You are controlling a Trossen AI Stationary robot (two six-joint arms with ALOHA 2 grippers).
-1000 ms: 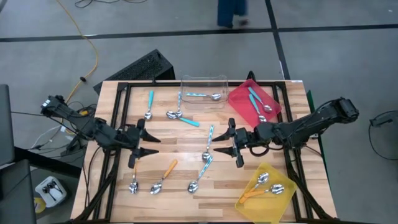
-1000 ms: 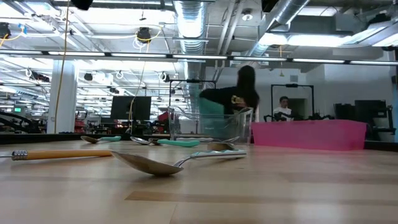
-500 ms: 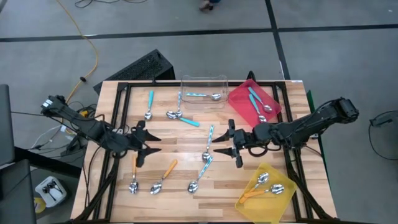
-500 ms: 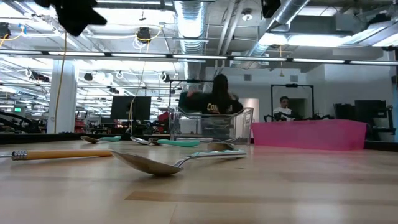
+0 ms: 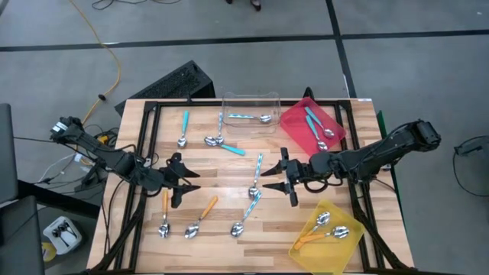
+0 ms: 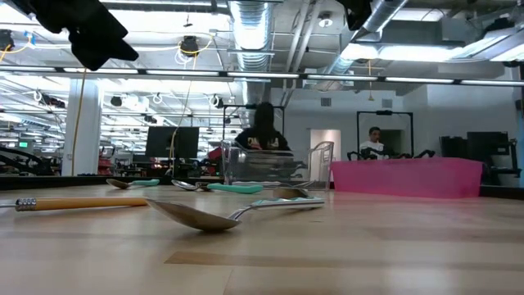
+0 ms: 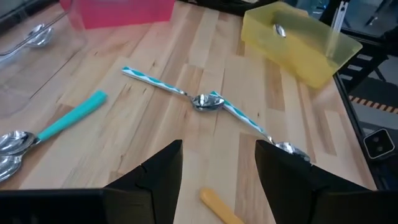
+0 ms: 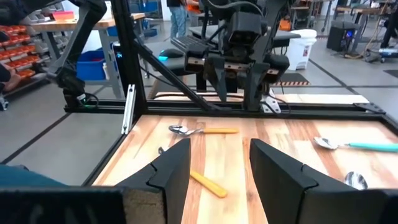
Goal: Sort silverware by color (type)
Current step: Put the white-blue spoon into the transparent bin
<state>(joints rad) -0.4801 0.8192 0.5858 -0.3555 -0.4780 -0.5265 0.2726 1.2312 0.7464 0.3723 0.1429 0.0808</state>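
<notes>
My left tool (image 5: 186, 184), jaws released, has lowered over the orange spoons (image 5: 202, 217); right tool (image 5: 276, 173) released, waiting.

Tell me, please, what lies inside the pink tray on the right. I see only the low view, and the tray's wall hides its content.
Observer: Teal-handled spoons lie in that red tray.
Operator: Does the left gripper hold anything?
Observer: No. The left gripper is open and empty, beside an orange-handled spoon.
Operator: And where is the right gripper?
Observer: The right gripper is open near the table's middle, facing two blue-striped spoons.
</notes>
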